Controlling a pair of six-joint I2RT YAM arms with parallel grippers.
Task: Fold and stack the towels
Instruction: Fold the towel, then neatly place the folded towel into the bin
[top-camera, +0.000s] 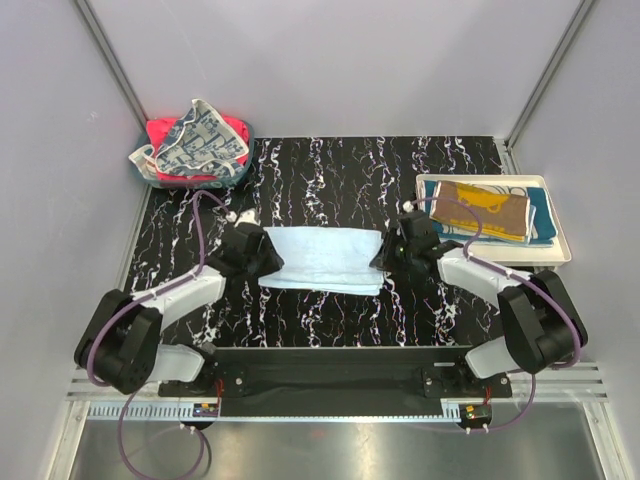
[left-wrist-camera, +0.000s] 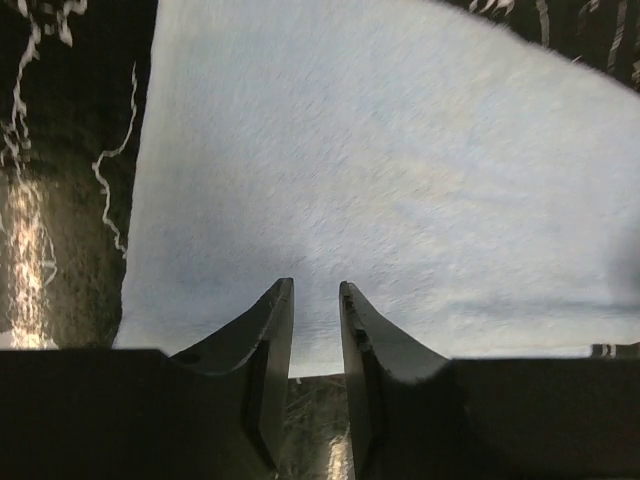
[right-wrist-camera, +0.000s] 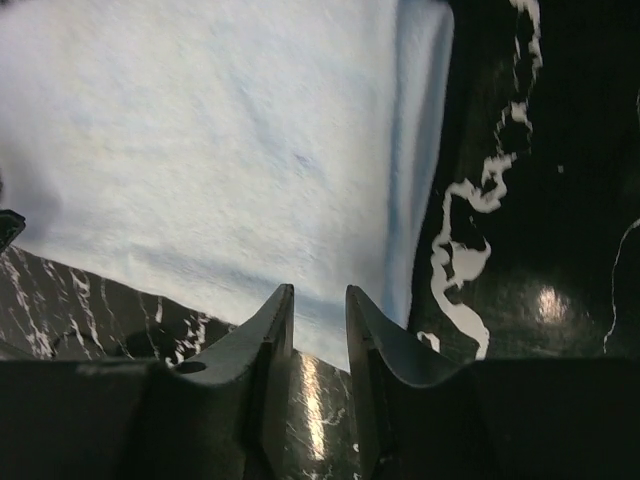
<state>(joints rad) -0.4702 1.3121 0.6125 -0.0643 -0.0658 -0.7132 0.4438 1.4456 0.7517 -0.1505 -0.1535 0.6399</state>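
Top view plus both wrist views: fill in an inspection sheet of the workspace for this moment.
Surface: black, white-veined table.
Job's things: light blue towel folded flat at centre; mustard-brown towel over teal towel on the cream tray; crumpled printed towel and red-pink towel in the teal bin.
Clutter: nothing seen.
Grippers: left gripper and right gripper at opposite ends of the light blue towel, jaws slightly parted, holding nothing.
Cables: purple cables loop along both arms.
Surroundings: grey walls.
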